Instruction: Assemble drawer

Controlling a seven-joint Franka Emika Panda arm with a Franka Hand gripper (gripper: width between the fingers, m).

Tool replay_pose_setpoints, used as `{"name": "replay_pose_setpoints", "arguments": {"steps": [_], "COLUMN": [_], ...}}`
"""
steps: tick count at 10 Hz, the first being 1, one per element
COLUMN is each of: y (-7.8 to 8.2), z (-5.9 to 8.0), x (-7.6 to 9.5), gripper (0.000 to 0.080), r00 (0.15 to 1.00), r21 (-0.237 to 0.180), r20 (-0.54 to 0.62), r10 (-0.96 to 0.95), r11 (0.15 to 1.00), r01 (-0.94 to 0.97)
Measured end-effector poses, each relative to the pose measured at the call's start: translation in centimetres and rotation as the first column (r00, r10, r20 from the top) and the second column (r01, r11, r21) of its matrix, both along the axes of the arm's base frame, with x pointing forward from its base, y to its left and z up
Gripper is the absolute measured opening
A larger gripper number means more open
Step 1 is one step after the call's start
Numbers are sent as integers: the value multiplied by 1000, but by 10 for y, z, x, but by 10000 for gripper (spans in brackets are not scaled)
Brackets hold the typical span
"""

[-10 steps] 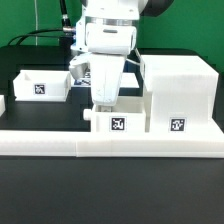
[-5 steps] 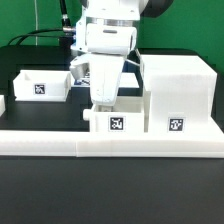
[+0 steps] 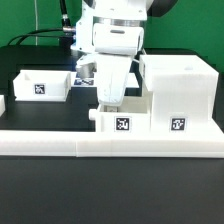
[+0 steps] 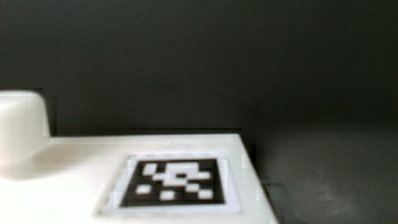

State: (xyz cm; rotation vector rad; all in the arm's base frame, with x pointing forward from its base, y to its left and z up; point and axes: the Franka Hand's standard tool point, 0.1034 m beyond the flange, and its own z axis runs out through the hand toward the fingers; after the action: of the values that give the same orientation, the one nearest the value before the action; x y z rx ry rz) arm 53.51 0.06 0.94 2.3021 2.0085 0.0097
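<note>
The tool [image 3: 108,98] hangs straight down from the arm. Its tips are sunk behind the front wall of a small white tray [image 3: 120,124], so I cannot tell how far it is open or whether it grips anything. That tray stands just beside the tall casing [image 3: 180,85], on the exterior view's left of it. Both stand against the far side of the long low wall [image 3: 60,142] on the black desk [image 3: 110,195]. The wrist view shows a square tag [image 4: 175,180] lying on a flat white surface, blurred. A 2nd tray [image 3: 42,84] rests well apart on the exterior view's left, farther back
</note>
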Motion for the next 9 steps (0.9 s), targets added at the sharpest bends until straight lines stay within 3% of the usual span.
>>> {"name": "replay_pose_setpoints", "arguments": {"steps": [9], "y": [1], "z": [1], "x": [0], "gripper": [42], "r00": [997], "r21": [-23], "r20": [-73], "r10": [20], "r11": [1000], "r01": [-21]}}
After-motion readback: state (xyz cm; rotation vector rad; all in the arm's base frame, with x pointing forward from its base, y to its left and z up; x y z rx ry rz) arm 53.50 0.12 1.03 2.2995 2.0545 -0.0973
